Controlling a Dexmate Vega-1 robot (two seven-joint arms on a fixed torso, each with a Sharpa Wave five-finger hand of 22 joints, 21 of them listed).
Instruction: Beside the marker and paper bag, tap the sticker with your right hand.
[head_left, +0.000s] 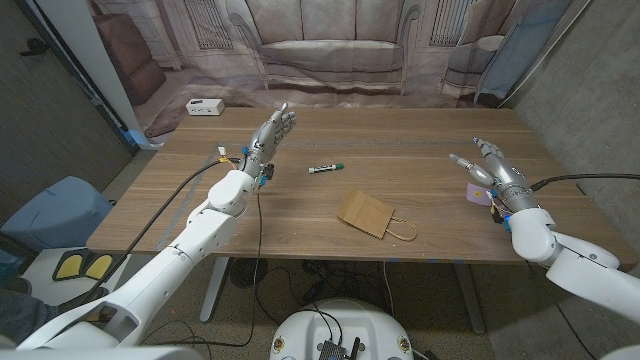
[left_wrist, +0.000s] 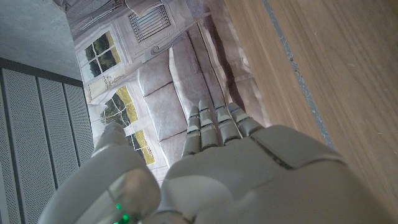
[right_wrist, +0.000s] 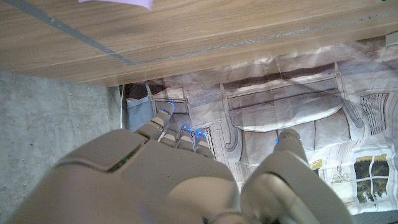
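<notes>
A small purple sticker (head_left: 476, 194) lies on the wooden table (head_left: 300, 215) near its right side; its edge also shows in the right wrist view as the sticker (right_wrist: 118, 2). My right hand (head_left: 492, 168) hovers well above the table near the sticker, fingers stretched and apart, holding nothing. Right hand (right_wrist: 186, 174) appears from behind, fingers extended. A green-capped white marker (head_left: 325, 168) lies mid-table. The brown paper bag (head_left: 372, 214) lies flat in front of it, handle toward the right. My left hand (head_left: 270, 133) is raised at the table's left, fingers straight, empty; left hand (left_wrist: 211, 162).
A white box (head_left: 205, 106) sits at the far left corner of the table. A printed sofa backdrop (head_left: 330, 50) hangs behind the table. Cables (head_left: 232, 155) trail along the left arm. A blue bin (head_left: 45, 215) stands on the floor at left.
</notes>
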